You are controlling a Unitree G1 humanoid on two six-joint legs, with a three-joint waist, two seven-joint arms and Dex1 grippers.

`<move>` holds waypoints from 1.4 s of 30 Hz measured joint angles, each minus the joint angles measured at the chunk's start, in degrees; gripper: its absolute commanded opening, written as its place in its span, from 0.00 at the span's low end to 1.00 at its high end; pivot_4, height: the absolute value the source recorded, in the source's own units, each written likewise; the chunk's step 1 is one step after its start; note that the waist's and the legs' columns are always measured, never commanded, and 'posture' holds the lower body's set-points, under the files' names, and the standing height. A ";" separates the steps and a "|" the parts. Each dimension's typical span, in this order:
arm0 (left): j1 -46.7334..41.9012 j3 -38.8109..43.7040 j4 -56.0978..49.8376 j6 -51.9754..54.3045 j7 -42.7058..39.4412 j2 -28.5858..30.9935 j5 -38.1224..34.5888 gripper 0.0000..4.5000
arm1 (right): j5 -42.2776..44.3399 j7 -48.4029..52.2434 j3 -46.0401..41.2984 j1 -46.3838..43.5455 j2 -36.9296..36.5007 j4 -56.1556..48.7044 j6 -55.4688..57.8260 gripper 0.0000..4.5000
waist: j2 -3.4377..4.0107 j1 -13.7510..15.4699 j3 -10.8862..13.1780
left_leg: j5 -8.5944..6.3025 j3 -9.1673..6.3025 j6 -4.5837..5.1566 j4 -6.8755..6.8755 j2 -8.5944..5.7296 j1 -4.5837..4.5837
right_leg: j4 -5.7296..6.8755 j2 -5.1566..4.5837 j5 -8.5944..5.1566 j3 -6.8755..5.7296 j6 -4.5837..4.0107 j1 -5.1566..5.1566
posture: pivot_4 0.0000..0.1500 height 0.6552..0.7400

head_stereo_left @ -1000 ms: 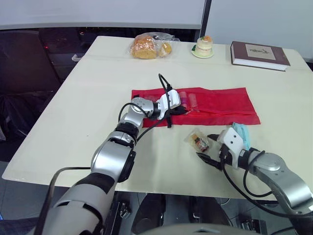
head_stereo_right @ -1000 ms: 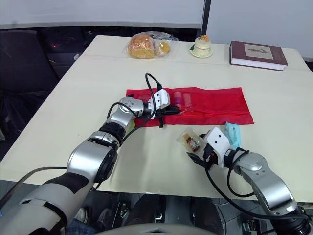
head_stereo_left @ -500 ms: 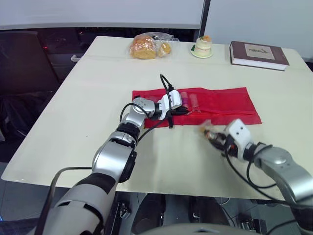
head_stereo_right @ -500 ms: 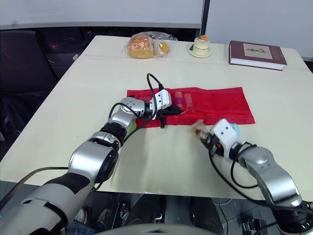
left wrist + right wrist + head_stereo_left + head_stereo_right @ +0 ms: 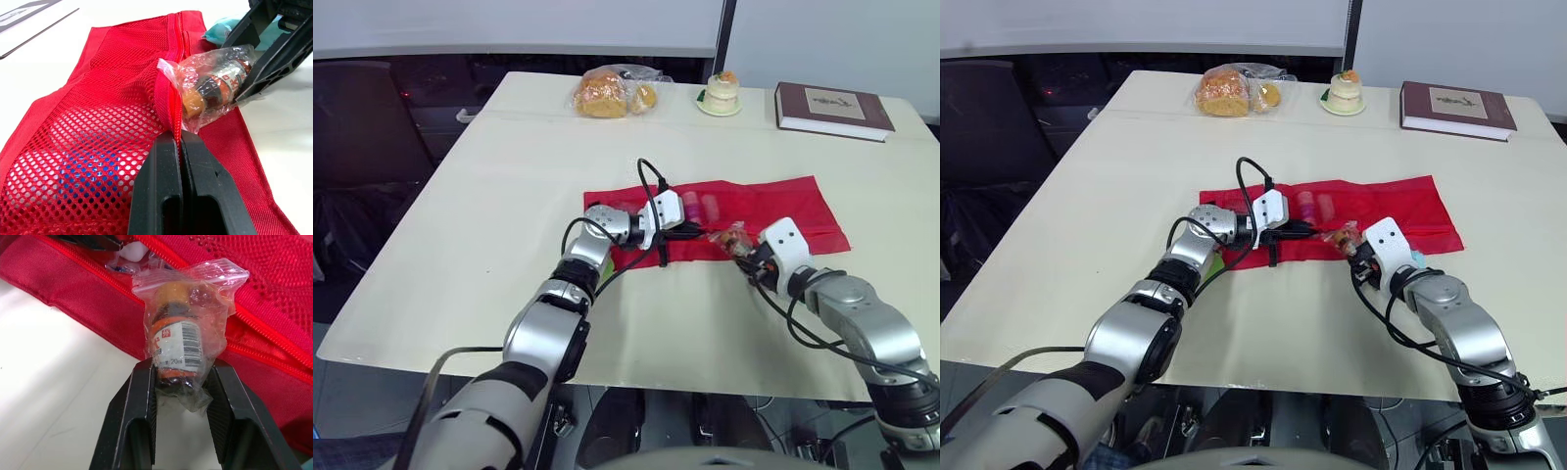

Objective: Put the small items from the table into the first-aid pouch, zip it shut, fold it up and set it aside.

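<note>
Left tool (image 5: 180, 139) is clamped on the zip edge of the red mesh first-aid pouch (image 5: 773, 201), lifting it open. Right tool (image 5: 182, 369) grips a clear-bagged small brown bottle (image 5: 177, 340) by its bottom end. A teal packet (image 5: 220, 30) lies on the worktop (image 5: 509, 176); zipping and folding are not yet done.

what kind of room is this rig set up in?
Likely an office meeting or break room rather than a lab bench: a large cream table with a hardcover book, a bag of bread and a small cake on a plate along its far edge.
</note>
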 measured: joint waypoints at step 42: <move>6.16 -0.81 -8.85 2.46 -1.27 0.60 -2.25 0.00 | 3.34 -14.52 -9.67 -8.44 22.73 12.89 -0.84 0.19 | 0.05 -0.34 -0.01 | 0.00 0.01 0.00 -0.01 0.02 0.03 | 0.02 0.03 0.00 0.01 0.00 -0.01 | 1.00 0.87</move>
